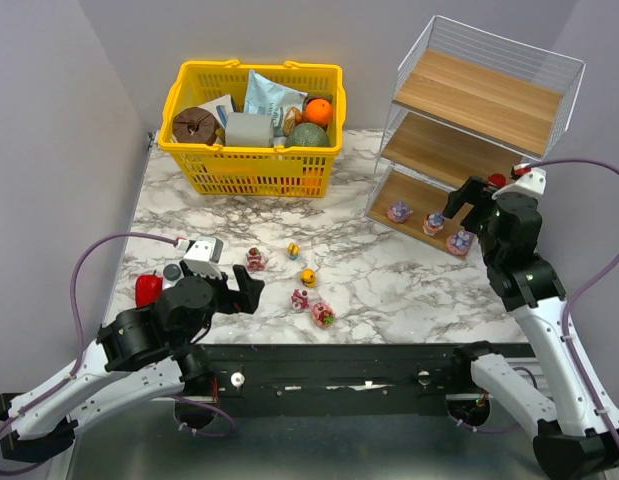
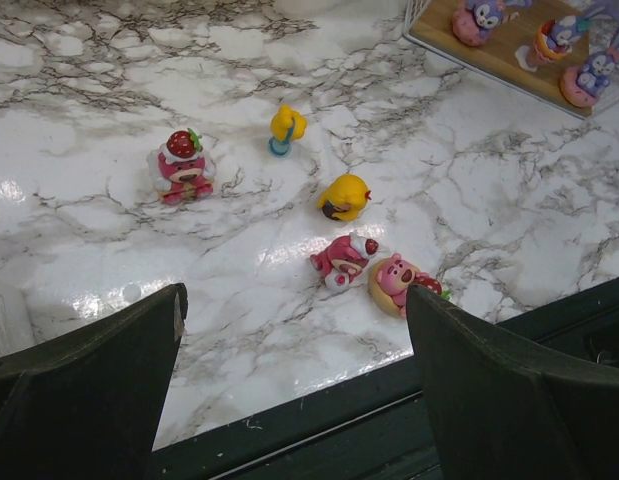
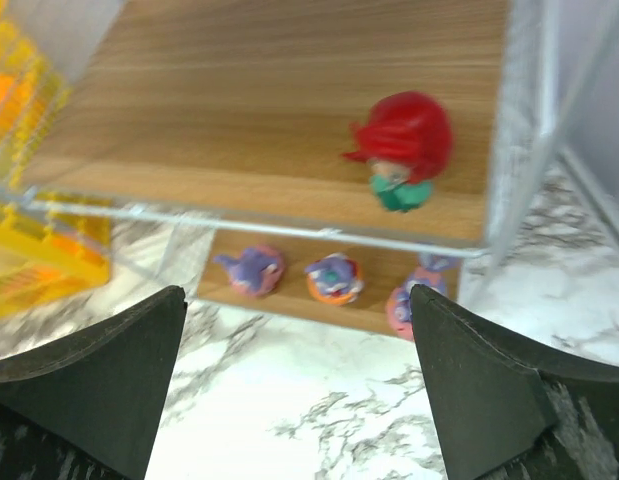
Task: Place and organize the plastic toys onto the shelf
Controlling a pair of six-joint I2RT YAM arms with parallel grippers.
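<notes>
The plastic toys (image 2: 346, 196) come to nine by my count, part on the shelf (image 1: 484, 100) and part on the table (image 1: 409, 285).

Start with your right gripper (image 3: 296, 292). Its fingers stand wide apart with nothing between them, and it hangs in front of the middle board. Just beyond it, a red-haired figure (image 3: 404, 140) stands on its own close to the right-hand wire wall. I judge that corner was chosen so the wire can stop the figure from wandering on the slanted wood.

Below it, three purple-and-pink figures (image 3: 334, 277) sit side by side along the front edge of the bottom board. The slope probably settles them there, and the row gives you a pattern to copy. That makes four shelved: one on the middle board and three on the bottom.

Your left gripper (image 2: 294, 292) is also spread wide and holds nothing. It hovers over the near edge of the table and faces the loose cluster, which looks like a good stance for the next pick.

Five toys lie loose there:
- a pink bear with a strawberry hat (image 2: 181, 165), off to the left
- a small yellow piece (image 2: 286, 127)
- a yellow duck (image 2: 346, 196)
- a pink figure (image 2: 344, 260), lying on its side
- a pink bear on a ring (image 2: 399, 282), touching or nearly touching the pink figure

Further out are one yellow basket (image 1: 251, 120) and one red pepper-like object (image 1: 147, 288). Leave both alone.
</notes>
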